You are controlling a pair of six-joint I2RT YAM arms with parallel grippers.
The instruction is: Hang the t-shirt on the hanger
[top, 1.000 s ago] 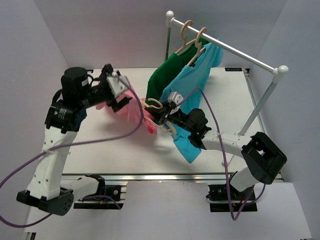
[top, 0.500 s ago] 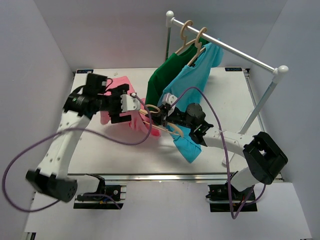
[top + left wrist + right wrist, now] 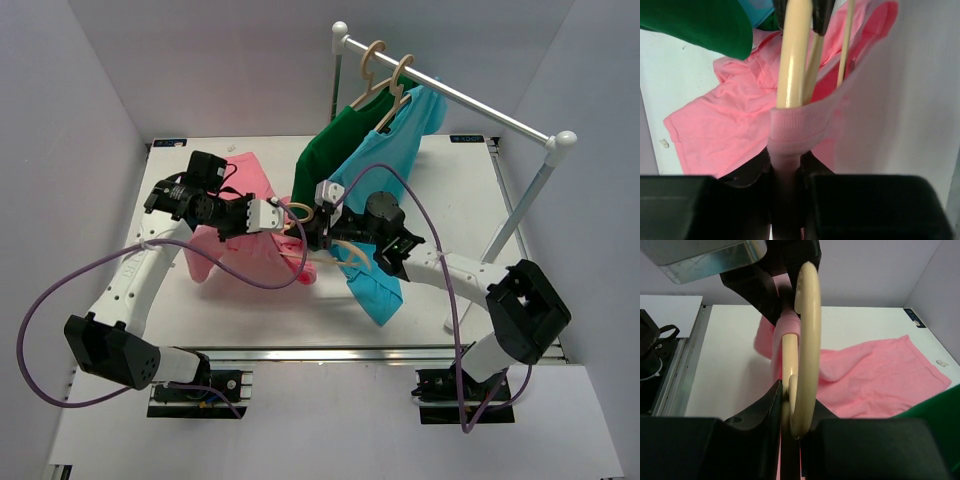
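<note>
The pink t-shirt point(image 3: 232, 240) lies partly on the table, with its collar point(image 3: 790, 125) lifted and looped round one arm of the beige wooden hanger point(image 3: 792, 55). My left gripper point(image 3: 786, 167) is shut on that ribbed collar band just below the hanger arm; from above the left gripper point(image 3: 272, 215) sits right beside the hanger's hook point(image 3: 303, 211). My right gripper point(image 3: 796, 400) is shut on the hanger's neck, and the hook point(image 3: 807, 340) rises between its fingers. Seen from above, the right gripper point(image 3: 322, 228) holds the hanger over the table's middle. The rest of the t-shirt point(image 3: 875, 380) trails on the table.
A white clothes rail point(image 3: 450, 95) stands at the back right, its post point(image 3: 525, 215) on the right. Two like hangers hang there with a green shirt point(image 3: 325, 150) and a blue shirt point(image 3: 385, 160), the blue one dropping behind my right arm. White table point(image 3: 250, 300).
My left arm came down beside the hanger and its jaws went from wide open to shut on the collar. The right arm shifted the hanger slightly left.
</note>
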